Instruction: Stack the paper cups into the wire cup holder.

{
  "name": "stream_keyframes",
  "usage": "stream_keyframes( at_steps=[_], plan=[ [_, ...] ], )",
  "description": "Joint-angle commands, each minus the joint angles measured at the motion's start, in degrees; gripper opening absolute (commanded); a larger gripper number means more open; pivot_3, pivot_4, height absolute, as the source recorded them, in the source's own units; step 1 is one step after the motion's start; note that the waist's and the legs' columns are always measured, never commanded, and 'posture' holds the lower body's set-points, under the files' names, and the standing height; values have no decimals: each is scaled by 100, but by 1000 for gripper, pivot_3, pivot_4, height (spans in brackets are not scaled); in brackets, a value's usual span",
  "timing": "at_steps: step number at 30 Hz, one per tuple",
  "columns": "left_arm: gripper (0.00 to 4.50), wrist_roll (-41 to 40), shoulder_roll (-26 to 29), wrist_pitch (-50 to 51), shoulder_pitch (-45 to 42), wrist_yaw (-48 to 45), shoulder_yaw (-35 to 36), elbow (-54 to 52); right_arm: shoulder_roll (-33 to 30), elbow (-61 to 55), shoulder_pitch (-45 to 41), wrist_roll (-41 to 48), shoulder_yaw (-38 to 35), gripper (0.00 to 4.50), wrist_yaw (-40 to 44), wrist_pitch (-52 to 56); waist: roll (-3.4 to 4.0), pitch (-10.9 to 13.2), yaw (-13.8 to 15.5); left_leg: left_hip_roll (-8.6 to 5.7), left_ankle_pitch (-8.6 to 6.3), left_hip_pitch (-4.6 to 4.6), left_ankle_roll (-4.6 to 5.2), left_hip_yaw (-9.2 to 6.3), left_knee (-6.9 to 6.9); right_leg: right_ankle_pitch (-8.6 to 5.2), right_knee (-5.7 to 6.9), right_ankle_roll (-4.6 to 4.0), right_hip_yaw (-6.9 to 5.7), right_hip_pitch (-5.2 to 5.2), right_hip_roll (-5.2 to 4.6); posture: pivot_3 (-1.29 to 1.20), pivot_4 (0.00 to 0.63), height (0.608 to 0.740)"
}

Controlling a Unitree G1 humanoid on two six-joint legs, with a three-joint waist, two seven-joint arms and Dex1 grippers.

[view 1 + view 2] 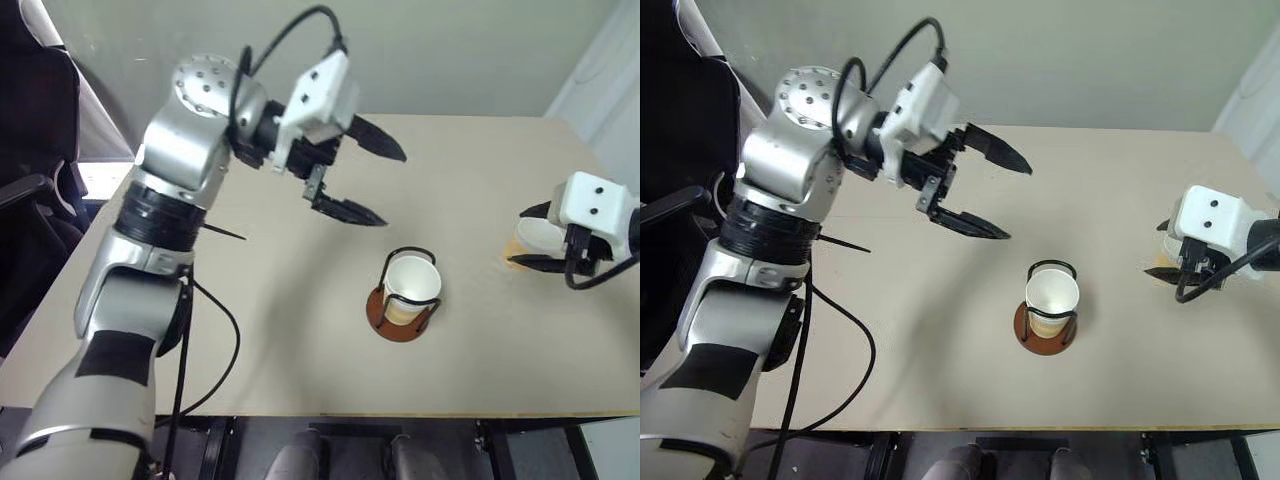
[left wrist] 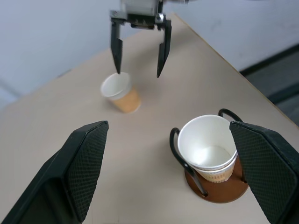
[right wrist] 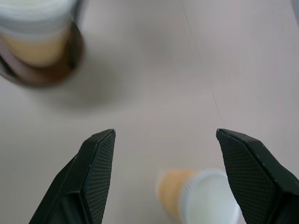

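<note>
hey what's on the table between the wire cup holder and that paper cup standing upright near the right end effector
Nothing: bare table separates the wire cup holder from the upright paper cup, seen in the left eye and left wrist views.

Silver left arm (image 1: pixel 165 190); black cables; white wrist housings; black textured fingers (image 2: pixel 86 163).

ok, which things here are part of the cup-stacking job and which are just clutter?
Job:
- wire cup holder with nested paper cups
- loose paper cup standing upright near the right gripper, jaws open
- left gripper, jaws open, empty

Not part of it:
- table
- black chair beside the table
</note>
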Motion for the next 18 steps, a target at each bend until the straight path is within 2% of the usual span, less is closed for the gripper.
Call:
stream_keyframes(
  at_steps=[1, 6, 18],
  plan=[
    [4461, 139, 475, -25, 496, -273, 88, -613, 120, 610, -452, -383, 256, 3528, 253, -393, 2, -1, -31, 0, 0, 6, 0, 4, -2, 0, 3, 0, 1, 0, 2, 0, 150, 740],
    [4461, -63, 850, 488, 939, -308, 308, -1162, 381, 1466, -911, -877, 663, 3528, 521, -775, 0, 0, -3, 5, 3, -1, 3, 0, 10, 0, 5, -2, -6, 1, 4, 0, 150, 740],
    [4461, -134, 930, 923, 1059, 22, 510, -1484, 1129, 3599, -1888, -2186, 1476, 3528, 805, -1886, 1, -1, -48, 4, 0, 7, 6, 1, 12, 0, 10, -5, -5, 7, 1, 0, 150, 740]
  ],
)
